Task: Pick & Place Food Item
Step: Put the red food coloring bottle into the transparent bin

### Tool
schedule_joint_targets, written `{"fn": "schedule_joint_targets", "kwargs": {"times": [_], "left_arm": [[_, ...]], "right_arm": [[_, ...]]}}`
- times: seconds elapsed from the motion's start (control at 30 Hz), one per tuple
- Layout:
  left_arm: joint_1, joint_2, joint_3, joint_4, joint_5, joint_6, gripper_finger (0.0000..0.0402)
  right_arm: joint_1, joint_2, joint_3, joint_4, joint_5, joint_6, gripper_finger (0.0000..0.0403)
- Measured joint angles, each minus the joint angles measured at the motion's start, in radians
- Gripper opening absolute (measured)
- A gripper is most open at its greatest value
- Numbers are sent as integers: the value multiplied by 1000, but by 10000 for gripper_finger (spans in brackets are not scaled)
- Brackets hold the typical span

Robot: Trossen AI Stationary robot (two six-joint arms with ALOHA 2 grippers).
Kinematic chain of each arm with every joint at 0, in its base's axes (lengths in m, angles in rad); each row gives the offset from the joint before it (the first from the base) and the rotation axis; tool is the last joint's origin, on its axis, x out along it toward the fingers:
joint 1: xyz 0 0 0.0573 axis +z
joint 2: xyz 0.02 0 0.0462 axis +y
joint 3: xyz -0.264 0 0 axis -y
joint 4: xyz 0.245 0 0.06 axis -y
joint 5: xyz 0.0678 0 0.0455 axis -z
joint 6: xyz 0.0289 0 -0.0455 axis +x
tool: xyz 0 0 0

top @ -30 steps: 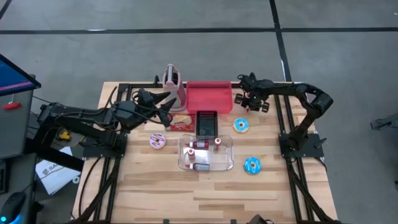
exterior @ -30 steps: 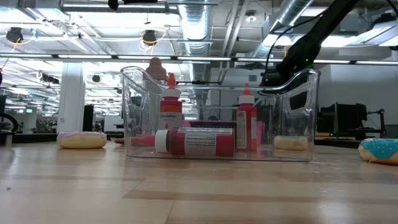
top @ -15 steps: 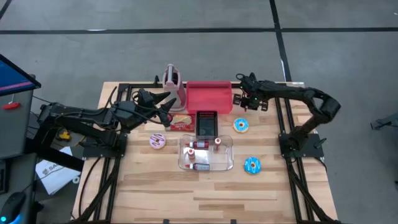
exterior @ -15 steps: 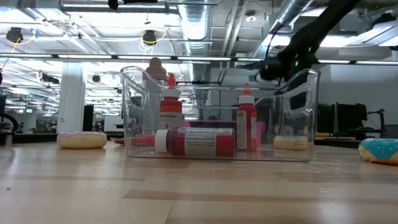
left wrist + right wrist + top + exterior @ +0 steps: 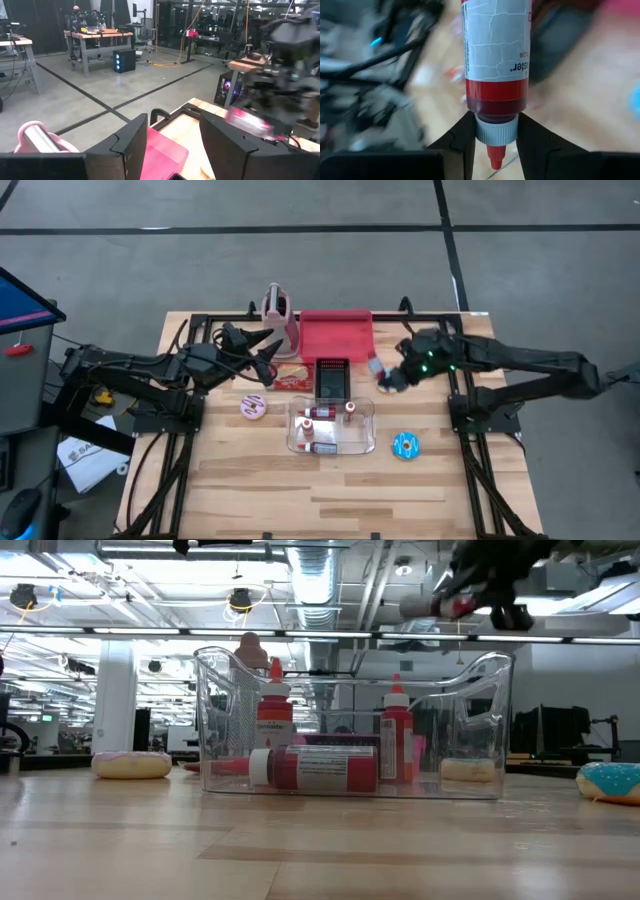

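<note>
Red-filled squeeze bottle with a white label and grey cap [image 5: 496, 65] sits clamped between the two dark fingers of the right tool [image 5: 492, 132], gripped at the neck just above the cap, with its red nozzle pointing back toward the wrist. Holding it at the narrow neck likely gives the fingers a firm seat and keeps the labelled body clear. In the high view the right tool [image 5: 392, 374] is held above the wooden table [image 5: 250, 480], just beside the red tray [image 5: 335, 335] and near the clear plastic bin [image 5: 332, 442], which already holds similar red bottles, some upright and two lying down. From table height the bottle [image 5: 440, 606] shows lying roughly level, well above the bin's rim, so it is carried and not resting on anything. The bin is probably the destination, judging by its contents. A pink-frosted doughnut [image 5: 253, 407] and a blue-frosted doughnut [image 5: 405, 445] lie on the table to either side of the bin. The left tool [image 5: 268, 350] waits near the pink jug [image 5: 280, 308], its fingers spread with nothing between them.
</note>
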Motion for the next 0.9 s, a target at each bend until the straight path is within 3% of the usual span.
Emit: {"fn": "schedule_joint_targets", "kwargs": {"times": [0.1, 0.27, 0.53, 0.7, 0.9], "left_arm": [[0, -8, 0, -16, 1, 2, 177], [1, -19, 0, -13, 0, 3, 177], [6, -22, 0, -11, 1, -13, 177], [6, -22, 0, -11, 1, -16, 177], [-1, -22, 0, -17, 1, -16, 177]], "right_arm": [[118, 2, 11, 53, -23, 44, 100], [224, 150, 110, 45, -39, -2, 100], [234, 491, 401, -245, -87, -274, 100], [242, 629, 535, -453, -87, -394, 100], [242, 777, 654, -579, -87, -501, 100]]}}
